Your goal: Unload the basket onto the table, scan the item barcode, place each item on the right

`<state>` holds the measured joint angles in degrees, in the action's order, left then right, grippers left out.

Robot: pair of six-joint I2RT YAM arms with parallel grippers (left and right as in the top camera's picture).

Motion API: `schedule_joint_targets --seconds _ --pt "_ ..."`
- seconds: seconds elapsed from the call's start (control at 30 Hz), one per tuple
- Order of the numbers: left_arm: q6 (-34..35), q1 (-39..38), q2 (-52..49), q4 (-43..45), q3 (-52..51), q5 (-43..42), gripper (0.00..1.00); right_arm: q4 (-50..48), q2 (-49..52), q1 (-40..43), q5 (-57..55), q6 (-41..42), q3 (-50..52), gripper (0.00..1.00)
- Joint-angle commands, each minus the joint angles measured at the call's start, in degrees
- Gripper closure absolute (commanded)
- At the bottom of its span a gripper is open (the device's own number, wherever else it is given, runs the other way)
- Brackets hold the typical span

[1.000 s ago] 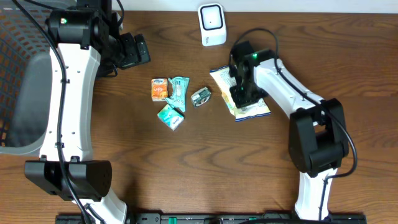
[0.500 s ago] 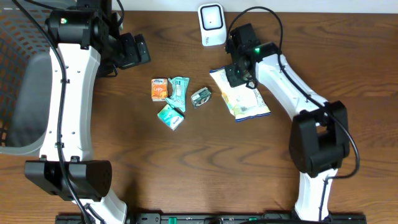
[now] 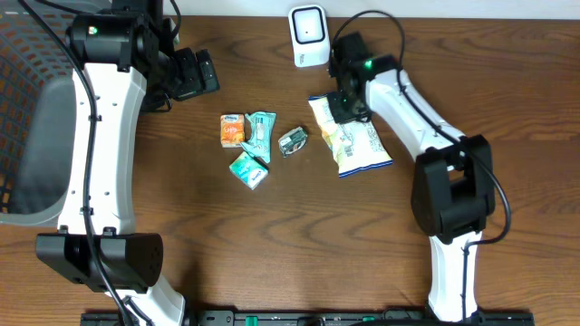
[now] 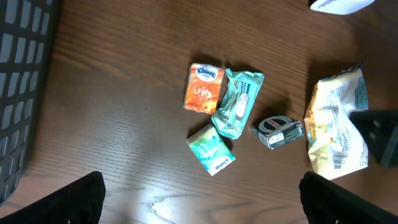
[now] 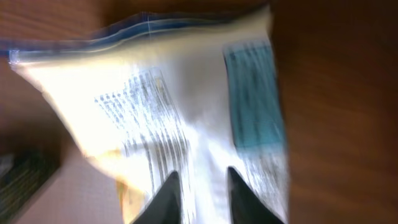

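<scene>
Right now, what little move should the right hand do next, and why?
Probably open wider and drop onto the snack bag to pinch its edge: the right gripper hovers over it, fingers barely apart, the bag lies flat, and the white scanner stands just beyond.

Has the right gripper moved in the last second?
Yes. In the overhead view the right gripper moved from the snack bag's middle to its end nearer the white scanner.

Dark mesh basket (image 3: 20,63) at wooden table's (image 3: 272,244) left edge
</scene>
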<state>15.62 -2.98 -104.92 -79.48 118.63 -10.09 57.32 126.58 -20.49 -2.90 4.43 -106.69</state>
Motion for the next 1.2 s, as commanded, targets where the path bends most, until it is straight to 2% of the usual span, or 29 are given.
schedule_joint_targets --seconds 0.0,0.07,0.17,0.43,0.67,0.73,0.8,0.9,1.0,1.17 --pt "-0.3 0.3 -0.3 -0.2 0.2 0.7 0.02 7.1 -3.8 0.4 -1.1 0.6 -3.4 0.75" --pt "-0.3 0.3 -0.3 -0.2 0.2 0.7 0.02 11.7 -4.1 0.3 -1.1 0.6 -3.3 0.73" --pt "-0.3 0.3 -0.3 -0.2 0.2 0.7 0.02 16.0 -4.0 0.4 -1.0 0.6 -0.7 0.75" --pt "-0.3 0.3 -0.3 -0.2 0.2 0.7 0.02 8.7 -4.0 -0.4 -1.0 0.8 13.9 0.78" --pt "-0.3 0.3 -0.3 -0.2 0.2 0.7 0.02 9.8 -4.7 -0.4 -1.3 2.4 12.1 0.77" --pt "-0.3 0.3 -0.3 -0.2 0.2 0.7 0.02 11.5 -5.3 -0.3 -1.6 2.3 8.7 0.73" --pt "-0.3 0.3 -0.3 -0.2 0.2 0.7 0.02 12.3 -5.8 0.1 -2.0 2.1 5.3 0.64" --pt "-0.3 0.3 -0.3 -0.2 0.2 0.7 0.02 10.8 -6.1 1.8 -2.8 0.9 0.4 0.35" --pt "-0.3 0.3 -0.3 -0.2 0.2 0.7 0.02 5.2 -6.1 4.8 0.9 -2.0 -0.7 0.18" --pt "-0.3 0.3 -0.3 -0.2 0.2 0.7 0.02 0.6 -3.9 8.4 12.2 -4.7 0.7 0.11"
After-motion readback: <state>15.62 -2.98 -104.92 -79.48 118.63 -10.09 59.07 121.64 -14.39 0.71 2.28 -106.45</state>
